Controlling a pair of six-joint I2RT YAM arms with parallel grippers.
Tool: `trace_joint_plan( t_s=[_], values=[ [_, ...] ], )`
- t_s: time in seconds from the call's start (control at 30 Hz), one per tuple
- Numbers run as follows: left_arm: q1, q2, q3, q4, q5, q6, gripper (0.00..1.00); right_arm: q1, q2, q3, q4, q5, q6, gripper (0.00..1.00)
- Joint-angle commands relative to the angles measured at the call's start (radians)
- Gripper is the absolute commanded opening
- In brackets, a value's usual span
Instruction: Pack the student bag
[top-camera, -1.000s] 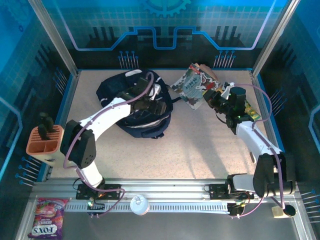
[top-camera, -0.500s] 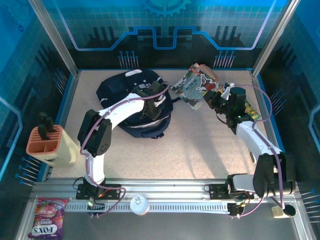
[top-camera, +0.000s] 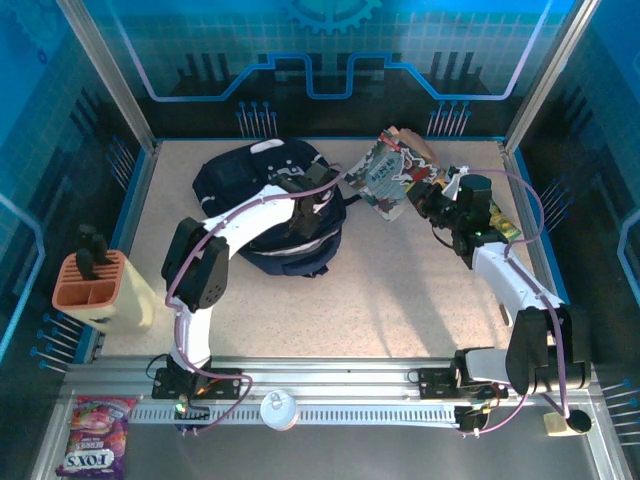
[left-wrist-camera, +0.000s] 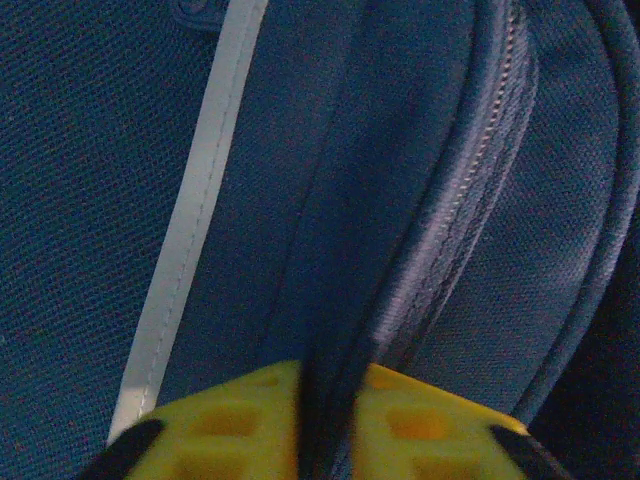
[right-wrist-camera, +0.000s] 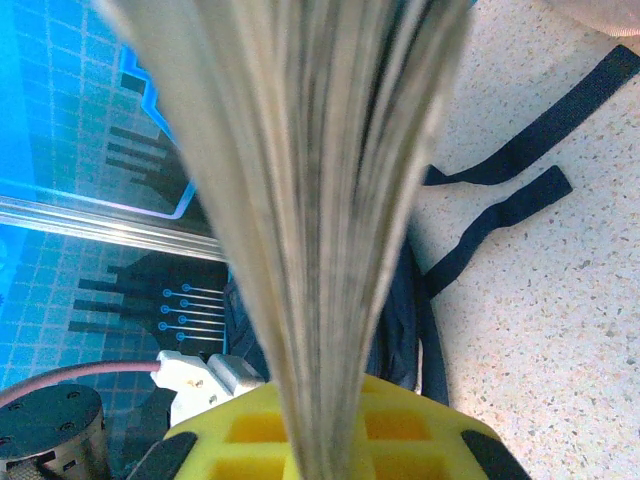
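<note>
Your left gripper (left-wrist-camera: 330, 378) is clamped on a raised fold of the student bag (left-wrist-camera: 90, 150). Navy fabric runs up from between the two yellow pads. Just right of that fold, a zip (left-wrist-camera: 470, 200) curves away from the fingers along a seam. To their left, a grey-white trim strip (left-wrist-camera: 190, 230) slants up across the cloth. From above, these fingers sit on the bag's near right part, with the rest of it spreading away beyond and to their left.

Your right gripper (right-wrist-camera: 322, 400) is closed on a book (right-wrist-camera: 300, 150), whose page edges fan straight out from between the pads. Past the pages, beyond the fingertips, two black straps (right-wrist-camera: 500, 215) lie flat on the speckled table (right-wrist-camera: 540, 330). They lead to the bag's dark body just behind the book, to the left of these fingers.
</note>
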Motion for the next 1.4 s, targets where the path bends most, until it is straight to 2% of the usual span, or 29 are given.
trace_joint_plan(
  t_s=[0.0, 0.07, 0.1, 0.43, 0.73, 0.97, 1.23, 1.37],
  values=[
    [0.003, -0.003, 0.038, -0.004, -0.034, -0.029, 0.09, -0.014, -0.026, -0.005, -0.002, 0.010, -0.018, 0.02],
    [0.003, -0.029, 0.038, 0.009, -0.032, -0.031, 0.01, -0.020, -0.038, -0.007, -0.017, 0.014, -0.027, 0.02],
    [0.003, -0.046, 0.037, 0.019, -0.034, -0.033, 0.00, -0.025, -0.044, -0.008, -0.026, 0.013, -0.032, 0.02],
    [0.042, -0.252, -0.050, 0.269, -0.052, -0.130, 0.00, -0.045, -0.133, -0.053, -0.122, -0.050, -0.071, 0.02],
    [0.089, -0.254, -0.004, 0.380, 0.001, -0.232, 0.00, -0.034, -0.209, -0.080, -0.132, -0.088, 0.009, 0.03],
    [0.089, -0.213, 0.073, 0.407, 0.152, -0.251, 0.00, 0.081, -0.185, -0.153, 0.008, -0.013, 0.215, 0.02],
    [0.088, -0.218, 0.072, 0.436, 0.306, -0.261, 0.00, 0.271, 0.032, -0.080, 0.313, -0.001, 0.381, 0.02],
    [0.088, -0.225, 0.069, 0.429, 0.323, -0.266, 0.00, 0.327, 0.159, -0.004, 0.357, 0.018, 0.410, 0.02]
  ],
)
